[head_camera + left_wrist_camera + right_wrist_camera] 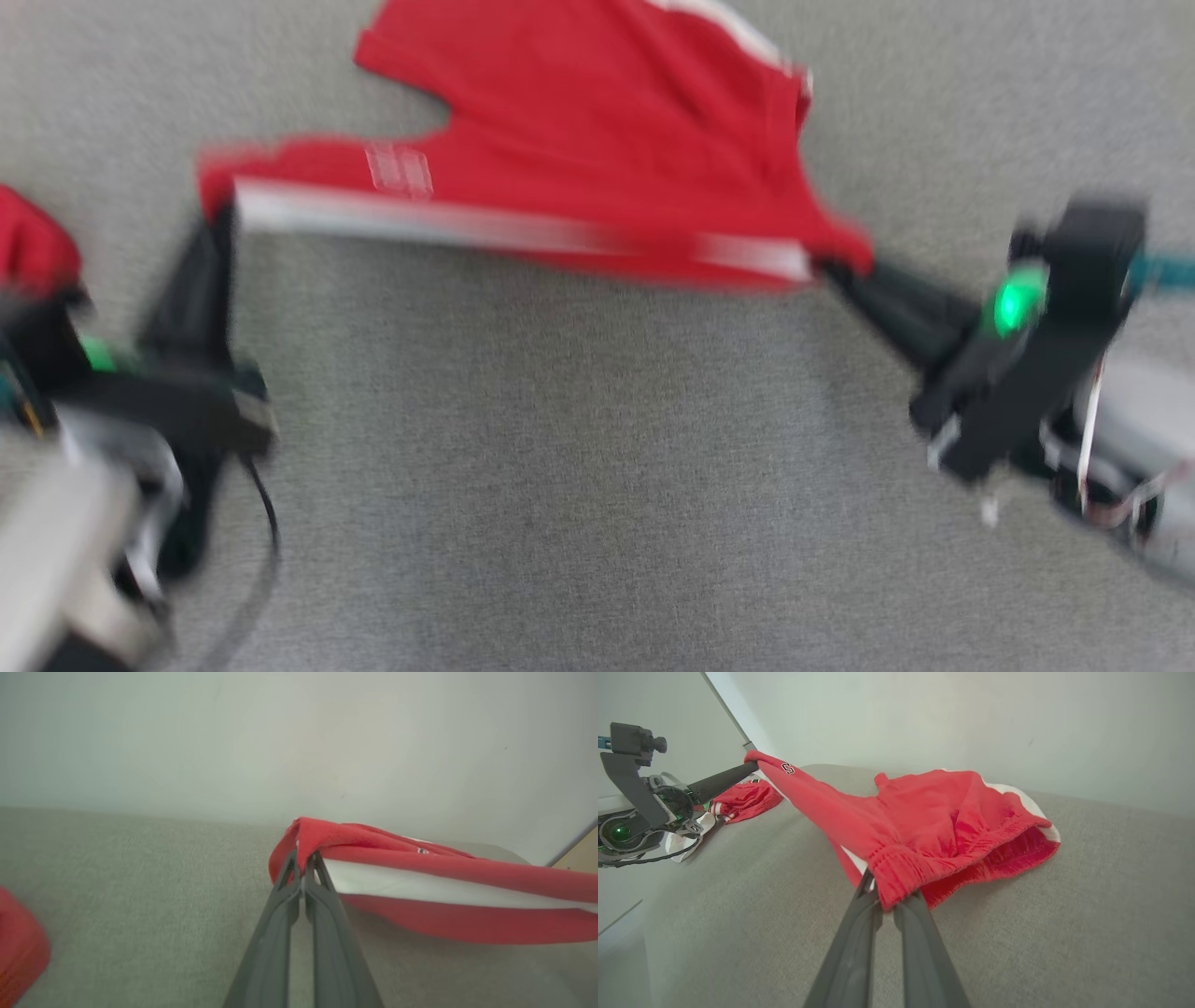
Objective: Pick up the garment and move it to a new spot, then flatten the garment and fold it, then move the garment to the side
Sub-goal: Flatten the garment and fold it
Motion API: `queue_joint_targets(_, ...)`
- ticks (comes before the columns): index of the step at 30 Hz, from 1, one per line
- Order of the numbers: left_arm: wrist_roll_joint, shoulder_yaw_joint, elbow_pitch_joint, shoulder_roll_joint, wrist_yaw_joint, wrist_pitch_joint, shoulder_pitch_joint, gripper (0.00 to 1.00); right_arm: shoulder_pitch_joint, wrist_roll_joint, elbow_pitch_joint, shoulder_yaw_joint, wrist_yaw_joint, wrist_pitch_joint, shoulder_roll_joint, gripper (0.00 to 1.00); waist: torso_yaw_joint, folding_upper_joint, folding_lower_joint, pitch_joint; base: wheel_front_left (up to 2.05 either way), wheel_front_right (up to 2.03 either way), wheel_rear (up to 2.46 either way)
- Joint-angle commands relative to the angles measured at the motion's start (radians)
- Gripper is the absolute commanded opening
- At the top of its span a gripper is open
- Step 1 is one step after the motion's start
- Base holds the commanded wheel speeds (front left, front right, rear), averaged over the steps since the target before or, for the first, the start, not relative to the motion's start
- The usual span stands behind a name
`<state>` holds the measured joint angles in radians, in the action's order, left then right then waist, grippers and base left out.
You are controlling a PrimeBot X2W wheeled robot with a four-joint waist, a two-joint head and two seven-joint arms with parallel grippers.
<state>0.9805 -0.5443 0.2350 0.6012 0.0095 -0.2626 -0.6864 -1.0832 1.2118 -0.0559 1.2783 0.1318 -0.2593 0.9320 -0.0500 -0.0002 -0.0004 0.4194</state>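
1. At twelve o'clock on grey woven surface (560,485): red white-striped jersey shorts (607,131).
2. Left gripper (222,224), nine o'clock, and right gripper (834,269), three, clamp their near edge.
3. Probably flattening; folding, setting aside remain.

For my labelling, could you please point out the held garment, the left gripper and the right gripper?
held garment (952,812): right wrist view, mid fabric.
left gripper (303,859): left wrist view, between fingertips.
right gripper (889,895): right wrist view, between fingertips.
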Motion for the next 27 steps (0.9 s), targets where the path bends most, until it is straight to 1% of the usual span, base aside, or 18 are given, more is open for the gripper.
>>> queue_joint_targets(1, -0.017, 0.025, -0.038, -0.016, 0.011, -0.003, 0.123, 0.0, 0.092, 0.005, 0.014, -0.024, -0.002, -0.007, 0.009, 0.0, 0.01, 0.0002, 0.0004, -0.095, 0.0, 0.0, 0.0)
queue_joint_targets(2, -0.035, 0.033, -0.051, -0.018, 0.013, -0.003, 0.177, 0.0, 0.146, 0.014, 0.019, -0.044, -0.002, -0.007, 0.004, 0.0, 0.01, 0.0002, 0.0004, -0.107, 0.0, 0.0, 0.0)
queue_joint_targets(3, -0.035, 0.033, -0.051, -0.018, 0.013, -0.003, 0.177, 0.0, 0.146, 0.014, 0.019, -0.044, -0.002, -0.007, 0.004, 0.0, 0.01, 0.0002, 0.0004, -0.107, 0.0, 0.0, 0.0)
queue_joint_targets(4, -0.048, 0.051, -0.053, -0.025, 0.024, -0.003, 0.222, 0.0, 0.196, 0.001, 0.022, -0.051, -0.002, -0.006, 0.0, 0.0, 0.011, 0.0002, 0.0004, -0.12, 0.0, 0.0, 0.0)
queue_joint_targets(6, -0.057, 0.085, -0.053, -0.061, 0.026, -0.003, 0.323, 0.0, 0.295, -0.023, 0.017, -0.071, -0.002, -0.007, -0.011, 0.0, 0.009, 0.0002, 0.0004, -0.147, 0.0, 0.0, 0.0)
queue_joint_targets(8, -0.08, 0.11, -0.04, -0.083, 0.016, -0.003, 0.409, 0.0, 0.376, -0.053, 0.003, -0.1, -0.003, -0.007, -0.025, 0.0, 0.01, 0.0002, 0.0004, -0.17, 0.0, 0.0, 0.0)
queue_joint_targets(10, -0.097, 0.144, -0.03, -0.114, 0.01, -0.003, 0.473, 0.0, 0.469, -0.056, -0.005, -0.135, -0.002, -0.007, -0.057, 0.0, 0.016, 0.0002, 0.0004, -0.194, 0.0, 0.0, 0.0)
queue_joint_targets(11, -0.105, 0.154, -0.02, -0.128, -0.001, -0.003, 0.509, 0.0, 0.514, -0.071, -0.012, -0.154, -0.002, -0.007, -0.063, 0.0, 0.019, 0.0002, 0.0004, -0.208, 0.0, 0.0, 0.0)
queue_joint_targets(14, -0.127, 0.195, 0.007, -0.169, -0.017, -0.003, 0.588, 0.0, 0.646, -0.092, -0.016, -0.195, -0.002, -0.007, -0.091, 0.0, 0.021, 0.0002, 0.0004, -0.242, 0.0, 0.0, 0.0)
queue_joint_targets(16, -0.151, 0.217, 0.021, -0.189, -0.029, -0.003, 0.626, 0.0, 0.71, -0.123, -0.015, -0.213, -0.003, -0.007, -0.096, 0.0, 0.023, 0.0002, 0.0004, -0.26, 0.0, 0.0, 0.0)
queue_joint_targets(18, -0.165, 0.243, 0.035, -0.21, -0.038, -0.003, 0.667, 0.0, 0.777, -0.115, -0.011, -0.248, -0.003, -0.007, -0.11, 0.0, 0.019, 0.0002, 0.0004, -0.28, 0.0, 0.0, 0.0)
queue_joint_targets(21, -0.185, 0.28, 0.042, -0.229, -0.048, -0.003, 0.718, 0.0, 0.875, -0.125, 0.008, -0.26, -0.003, -0.007, -0.111, 0.0, 0.018, 0.0002, 0.0004, -0.306, 0.0, 0.0, 0.0)
queue_joint_targets(23, -0.196, 0.304, 0.041, -0.236, -0.056, -0.003, 0.746, 0.0, 0.915, -0.131, 0.025, -0.261, -0.003, -0.007, -0.107, 0.0, 0.016, 0.0002, 0.0004, -0.317, 0.0, 0.0, 0.0)
queue_joint_targets(27, -0.227, 0.327, 0.023, -0.242, -0.072, -0.003, 0.78, 0.0, 0.974, -0.106, 0.058, -0.294, -0.003, -0.007, -0.128, 0.0, 0.01, 0.0002, 0.0004, -0.334, 0.0, 0.0, 0.0)
